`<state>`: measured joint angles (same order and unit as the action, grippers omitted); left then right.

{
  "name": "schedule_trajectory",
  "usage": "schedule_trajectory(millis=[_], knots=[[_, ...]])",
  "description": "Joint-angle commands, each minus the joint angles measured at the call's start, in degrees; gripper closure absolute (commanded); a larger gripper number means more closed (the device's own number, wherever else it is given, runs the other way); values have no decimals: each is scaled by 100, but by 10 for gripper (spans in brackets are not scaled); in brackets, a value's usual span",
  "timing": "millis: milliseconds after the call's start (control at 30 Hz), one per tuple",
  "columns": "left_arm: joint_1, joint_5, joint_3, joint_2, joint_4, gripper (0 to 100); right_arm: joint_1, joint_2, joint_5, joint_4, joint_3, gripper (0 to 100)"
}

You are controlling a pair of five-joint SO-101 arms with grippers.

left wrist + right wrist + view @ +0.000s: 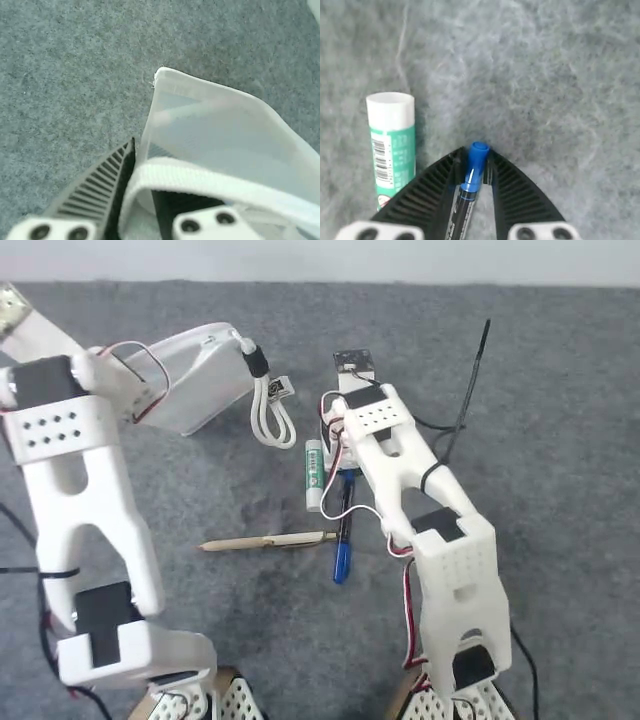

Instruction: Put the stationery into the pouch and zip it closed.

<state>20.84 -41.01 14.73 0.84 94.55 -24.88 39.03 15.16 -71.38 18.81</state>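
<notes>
The translucent white pouch (pixel 205 370) is tilted up at the back left, its white cord loop (pixel 272 418) trailing on the mat. My left gripper (pixel 138 385) is shut on the pouch's white rim band (pixel 200 182), with the mesh pouch (pixel 220 135) stretching away from the ribbed finger (pixel 97 192). My right gripper (pixel 474 156) is down at the mat, shut on the blue pen (pixel 471 172) near its blue end. In the high view the right gripper (pixel 336 462) covers the blue pen's (pixel 343 535) far end. A green-and-white glue stick (pixel 314 472) (pixel 392 145) lies just beside it. A wooden pencil (pixel 268 540) lies crosswise in front.
Grey felt mat (pixel 560 490) covers the table. A black cable tie (pixel 472 390) sticks up behind the right arm, and a small square tag (pixel 353 362) lies at the back centre. Open mat lies to the right and in the middle front.
</notes>
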Motion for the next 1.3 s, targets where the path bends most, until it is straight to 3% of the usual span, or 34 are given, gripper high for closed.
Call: schedule_trajectory(millis=[0,100,267,567,1267], knots=[[70,-53,180,167,-114,991,-110,-22,53,-277,264,941],[70,-44,180,158,-114,991,-119,-22,44,-295,369,994],[70,-44,180,167,-114,991,-101,-75,35,-453,615,993],[70,-44,180,141,-123,991,-163,-1068,35,-1754,1363,992],[-202,-26,171,167,-35,991,-251,-3257,35,-3002,1345,992]])
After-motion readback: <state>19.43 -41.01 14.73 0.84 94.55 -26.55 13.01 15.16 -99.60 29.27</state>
